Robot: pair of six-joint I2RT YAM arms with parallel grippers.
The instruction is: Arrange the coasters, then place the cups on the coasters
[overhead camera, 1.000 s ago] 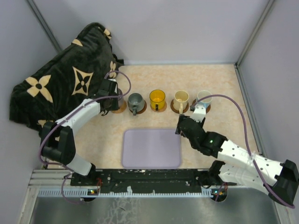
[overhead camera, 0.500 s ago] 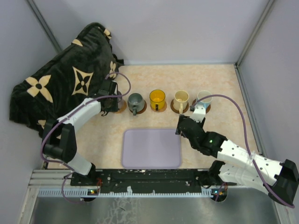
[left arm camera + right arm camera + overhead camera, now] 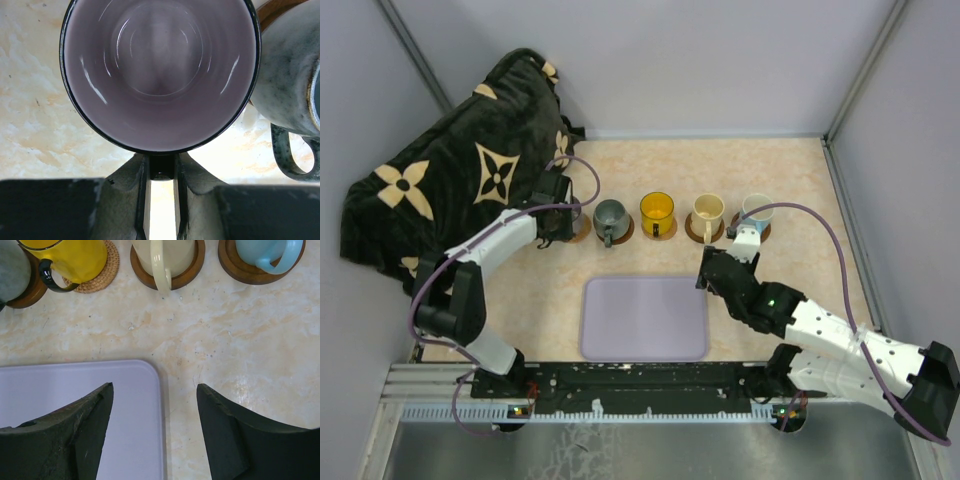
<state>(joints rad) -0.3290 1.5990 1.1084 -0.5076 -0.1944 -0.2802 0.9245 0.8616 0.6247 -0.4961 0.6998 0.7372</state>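
Your purple-grey cup (image 3: 160, 75) is at the left end of the row, just beside the grey-green cup (image 3: 292, 75). Your left pincer (image 3: 161, 172) is clenched on its handle, and you cannot tell whether it rests on a coaster. The yellow cup (image 3: 657, 209), cream cup (image 3: 708, 210) and light blue cup (image 3: 757, 208) each stand on brown coasters (image 3: 250, 274). Your right pincer (image 3: 155, 410) hangs released over a corner of the lavender tray (image 3: 75, 390) on the counter (image 3: 250, 340). A dark blanket (image 3: 460, 170) with tan flower motifs lies far left.
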